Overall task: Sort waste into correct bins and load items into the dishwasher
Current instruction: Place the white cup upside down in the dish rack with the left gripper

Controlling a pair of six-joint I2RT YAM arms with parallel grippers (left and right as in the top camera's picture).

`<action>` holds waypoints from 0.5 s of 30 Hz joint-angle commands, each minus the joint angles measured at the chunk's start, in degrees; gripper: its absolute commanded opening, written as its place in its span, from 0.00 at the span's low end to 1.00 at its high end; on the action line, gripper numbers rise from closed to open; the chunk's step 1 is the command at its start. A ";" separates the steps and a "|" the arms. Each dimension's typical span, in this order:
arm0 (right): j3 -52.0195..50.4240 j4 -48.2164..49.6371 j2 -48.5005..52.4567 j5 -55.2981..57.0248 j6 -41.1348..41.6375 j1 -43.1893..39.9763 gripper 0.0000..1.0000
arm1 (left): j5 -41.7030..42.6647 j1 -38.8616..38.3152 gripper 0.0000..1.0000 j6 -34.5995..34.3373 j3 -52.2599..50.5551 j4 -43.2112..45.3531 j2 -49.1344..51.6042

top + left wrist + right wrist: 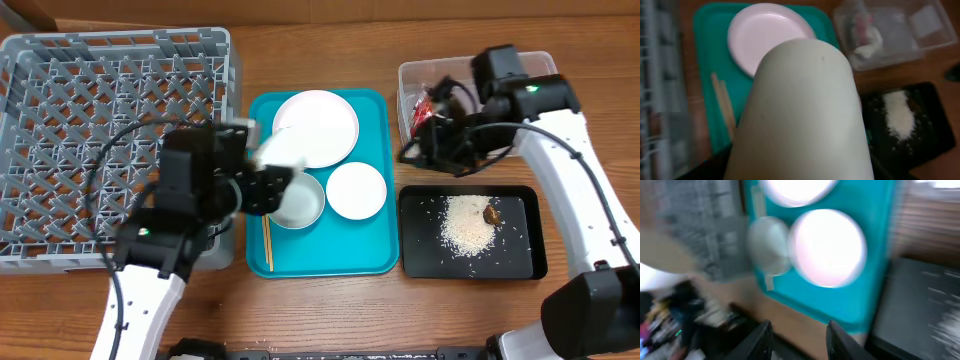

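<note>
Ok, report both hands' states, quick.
Left hand: closed on a cup.
Right hand: open, empty.

Left gripper (262,178) gripped a blurred pale cup (278,150), grey bowl (300,203) just beside its fingers, chopsticks (267,240) close behind them, white plate (322,125) just ahead; right gripper (420,150) hung by the clear tub (405,75), red wrapper (428,103) near its fingers, rice (466,222) in the black tray (415,255) alongside.

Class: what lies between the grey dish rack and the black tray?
The teal tray fills that stretch, holding a white plate, a grey bowl, a small white dish and chopsticks, as the overhead view shows.
</note>
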 commanded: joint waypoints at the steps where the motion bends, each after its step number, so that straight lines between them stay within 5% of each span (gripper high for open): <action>1: 0.39 -1.55 -2.89 14.23 -0.07 -4.46 0.37 | -12.68 7.17 0.04 -0.04 4.79 -7.17 -1.95; 9: 0.37 -3.80 -5.81 17.55 -0.04 -10.93 0.37 | -19.12 26.99 0.04 -1.70 6.45 -15.54 -0.83; 15: 0.37 -4.02 -5.81 17.42 -0.09 -9.84 0.37 | -20.98 33.62 0.04 -1.68 6.40 -14.84 5.27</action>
